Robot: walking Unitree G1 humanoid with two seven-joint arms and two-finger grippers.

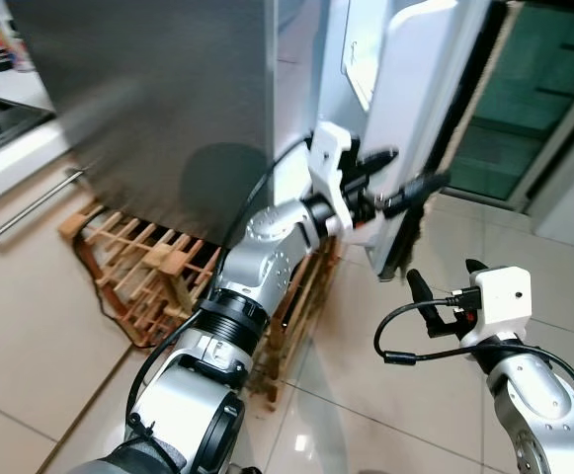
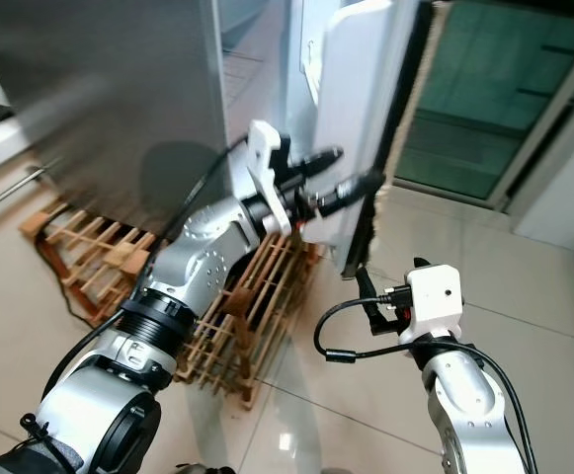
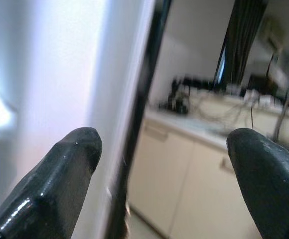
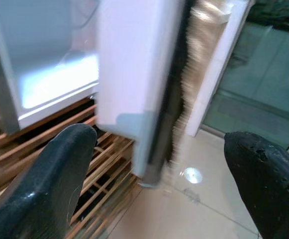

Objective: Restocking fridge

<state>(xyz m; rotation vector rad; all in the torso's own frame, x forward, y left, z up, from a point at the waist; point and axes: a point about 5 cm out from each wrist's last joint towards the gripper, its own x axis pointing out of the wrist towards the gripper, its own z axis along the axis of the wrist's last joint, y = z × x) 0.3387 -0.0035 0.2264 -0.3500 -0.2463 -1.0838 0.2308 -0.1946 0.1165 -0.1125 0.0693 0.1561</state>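
A steel fridge stands ahead with its white door swung open toward me. My left gripper is raised at the door's edge, open, with one finger on either side of that edge and nothing held. In the left wrist view the door's dark rim runs between the fingertips. My right gripper hovers lower, below the door's bottom corner, open and holding nothing. The right wrist view looks at the door's lower end between its fingers.
A wooden rack stands on the tiled floor at the fridge's foot, beside my left arm. A counter with a drawer handle is at the left. A glass sliding door lies behind the fridge door at the right.
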